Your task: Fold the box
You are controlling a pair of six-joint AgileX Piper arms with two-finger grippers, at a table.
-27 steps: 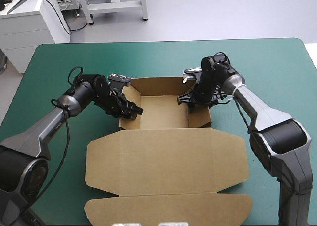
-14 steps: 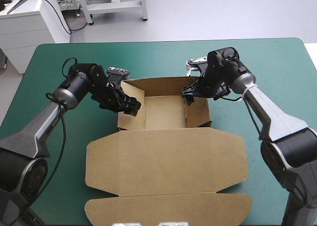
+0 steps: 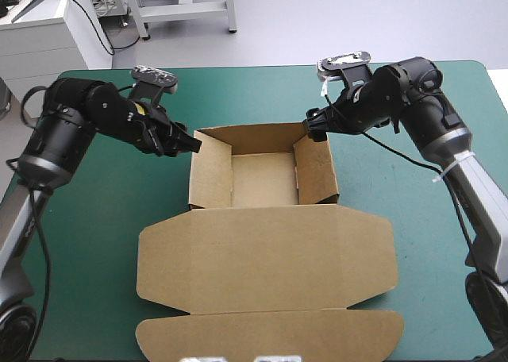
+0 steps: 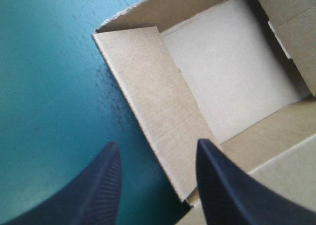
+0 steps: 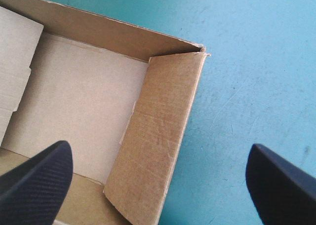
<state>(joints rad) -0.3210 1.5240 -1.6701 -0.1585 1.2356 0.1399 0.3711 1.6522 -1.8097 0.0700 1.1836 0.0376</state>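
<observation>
1. My left gripper (image 3: pixel 189 143) hovers just off the far left corner of the brown cardboard box (image 3: pixel 317 179). Its fingers are apart and pinch nothing. My right gripper (image 3: pixel 312 130), at the far right corner, is spread wide and also empty.
2. The box sits mid-table on the teal-green cover (image 3: pixel 87 219), with its walls raised into a tray (image 3: pixel 264 179) and its lid (image 3: pixel 262 255) flat toward the near edge.
3. I judge the wall-tucking is about done. Next I should check that the side walls hold, and press them home if they spring.
4. The tray holds nothing.

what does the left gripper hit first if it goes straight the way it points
The left gripper would likely meet the raised side wall of the box nearest it, though height is unclear.
</observation>
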